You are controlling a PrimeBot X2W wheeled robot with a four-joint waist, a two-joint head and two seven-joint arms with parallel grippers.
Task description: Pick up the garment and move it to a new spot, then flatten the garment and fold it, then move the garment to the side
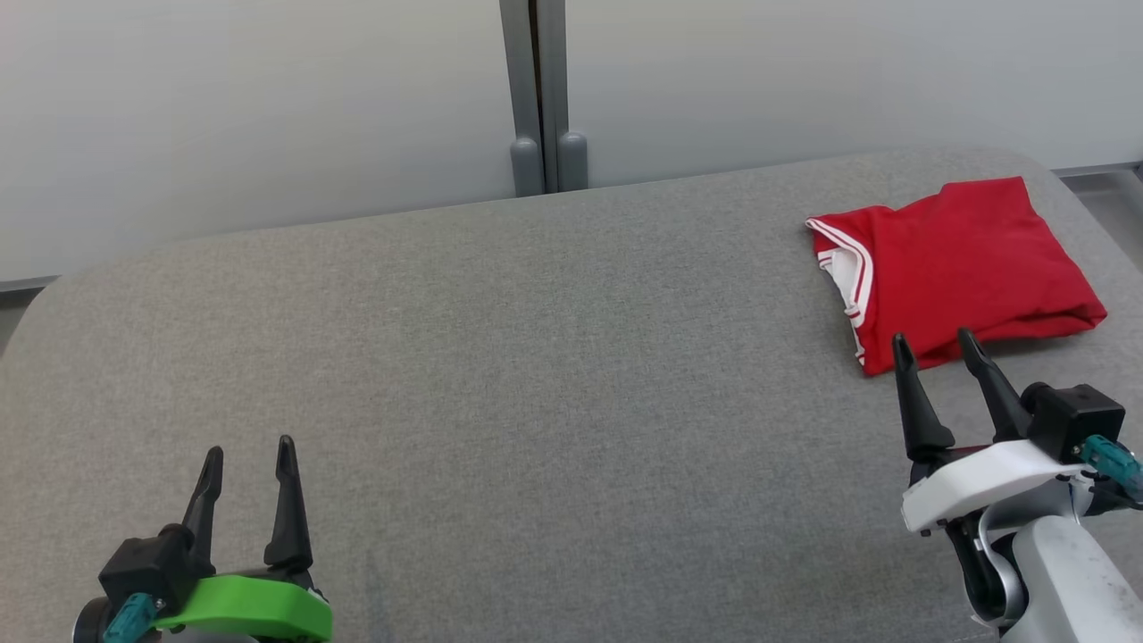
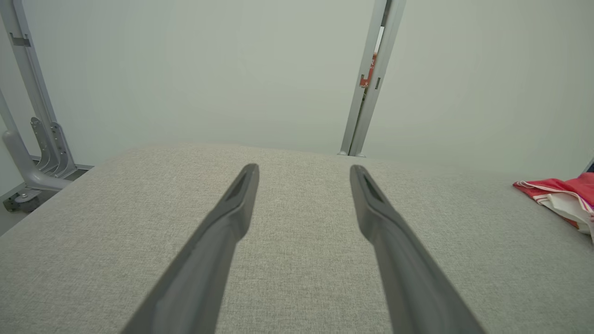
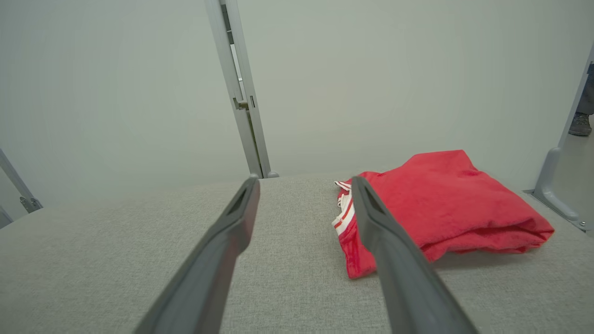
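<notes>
**A:** Left gripper (image 1: 250,446) first. Its fingers are spread wide with nothing between them, low over bare cloth at the near left.

**B:** And the right gripper (image 1: 934,338)?

**A:** Just as wide and empty too. Its tips sit at the near edge of the garment (image 1: 964,268). Whether they touch it, I can't tell.

**B:** That garment is red with white-striped trim, folded into a soft bundle. It's lying at the far right corner of the table (image 1: 536,375), well apart from the left gripper.

**A:** The table is covered in grey woven fabric, padded, with rounded corners.

**B:** Behind it are pale wall panels (image 1: 223,107), joined by a grey post (image 1: 540,89).

**A:** The left wrist view catches a metal frame with a castor (image 2: 21,200) on the floor. The right wrist view shows a person's shoe (image 3: 580,125) beyond the far right upright.
</notes>
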